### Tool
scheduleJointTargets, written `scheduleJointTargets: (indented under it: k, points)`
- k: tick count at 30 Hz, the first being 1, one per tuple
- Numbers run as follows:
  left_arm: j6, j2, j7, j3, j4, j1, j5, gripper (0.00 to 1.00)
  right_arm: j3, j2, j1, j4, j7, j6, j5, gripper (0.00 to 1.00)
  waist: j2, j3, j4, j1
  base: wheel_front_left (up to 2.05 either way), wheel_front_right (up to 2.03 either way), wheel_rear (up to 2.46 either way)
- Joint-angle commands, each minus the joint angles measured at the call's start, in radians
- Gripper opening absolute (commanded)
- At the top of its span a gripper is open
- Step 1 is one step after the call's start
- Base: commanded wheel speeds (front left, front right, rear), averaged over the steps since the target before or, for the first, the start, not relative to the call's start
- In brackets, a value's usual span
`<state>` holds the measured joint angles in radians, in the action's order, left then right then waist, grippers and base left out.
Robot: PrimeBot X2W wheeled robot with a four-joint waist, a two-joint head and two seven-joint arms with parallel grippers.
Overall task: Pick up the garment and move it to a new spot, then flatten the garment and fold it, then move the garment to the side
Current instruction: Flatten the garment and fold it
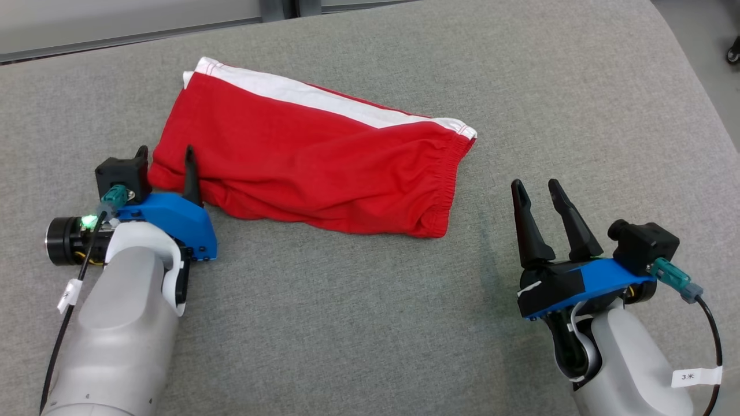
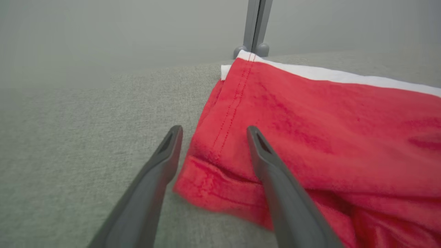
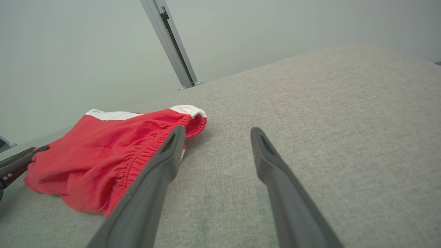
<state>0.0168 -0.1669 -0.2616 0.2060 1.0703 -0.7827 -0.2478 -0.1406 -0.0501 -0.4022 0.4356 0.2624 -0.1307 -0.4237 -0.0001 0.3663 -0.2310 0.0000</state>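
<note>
Head view showed the folded red garment (image 1: 312, 167) lying on the grey fabric worktop (image 1: 370, 323), the left gripper (image 1: 165, 151) spread wide astride its hem corner, gripping nothing; the right gripper (image 1: 536, 186), likewise released, stood near the elastic waistband, not touching.

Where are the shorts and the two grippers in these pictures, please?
Shorts (image 1: 300, 162): head view, middle of the red cloth.
Left gripper (image 1: 166, 151): head view, midway between its fingertips.
Right gripper (image 1: 536, 185): head view, midway between its fingertips.
</note>
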Motion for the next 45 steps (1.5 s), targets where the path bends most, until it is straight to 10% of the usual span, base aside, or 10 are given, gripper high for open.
scheduleJointTargets:
  k: [1,9,10,12,39,40,41,42,45]
  points:
    - [-0.002,-0.007,-0.005,-0.003,0.002,-0.014,-0.004,1.00,-0.001,-0.002,0.011,0.002,0.003,0.000,-0.004,1.00,0.0001,0.000,-0.001,0.0000,0.00,0.00,0.00]
    - [-0.011,-0.003,0.010,0.009,0.107,-0.045,-0.005,1.00,-0.009,-0.002,0.003,0.015,0.003,0.000,-0.009,1.00,0.0001,0.004,-0.010,0.0000,0.00,0.00,0.00]
    - [-0.003,0.001,0.015,0.013,0.120,-0.044,-0.008,0.44,-0.010,-0.002,0.001,0.015,0.003,0.000,-0.009,1.00,0.0001,0.003,-0.011,0.0000,0.00,0.00,0.00]
    - [0.010,0.009,0.023,0.020,0.143,-0.041,-0.011,0.00,-0.008,-0.002,0.002,0.016,0.003,0.000,-0.009,1.00,0.0001,-0.001,-0.010,0.0000,0.00,0.00,0.00]
    - [-0.021,0.116,-0.005,-0.036,-0.309,0.527,-0.053,0.00,0.077,-0.009,0.189,0.078,0.003,0.000,0.071,1.00,0.0001,-0.280,0.181,0.0000,0.00,0.00,0.00]
    - [-0.025,0.116,-0.005,-0.033,-0.324,0.539,-0.062,0.18,0.072,-0.009,0.189,0.080,0.003,0.000,0.072,1.00,0.0001,-0.279,0.184,0.0000,0.00,0.00,0.00]
    - [-0.029,0.116,-0.005,-0.029,-0.345,0.545,-0.068,0.83,0.069,-0.009,0.185,0.081,0.003,0.000,0.073,1.00,0.0001,-0.276,0.188,0.0000,0.00,0.00,0.00]
    - [-0.034,0.117,-0.005,-0.023,-0.364,0.553,-0.069,1.00,0.065,-0.008,0.179,0.081,0.003,0.000,0.073,1.00,0.0001,-0.273,0.193,0.0000,0.00,0.00,0.00]
    - [-0.053,0.117,-0.005,-0.012,-0.426,0.573,-0.076,1.00,0.047,-0.007,0.148,0.082,0.003,0.000,0.073,1.00,0.0001,-0.260,0.207,0.0000,0.00,0.00,0.00]
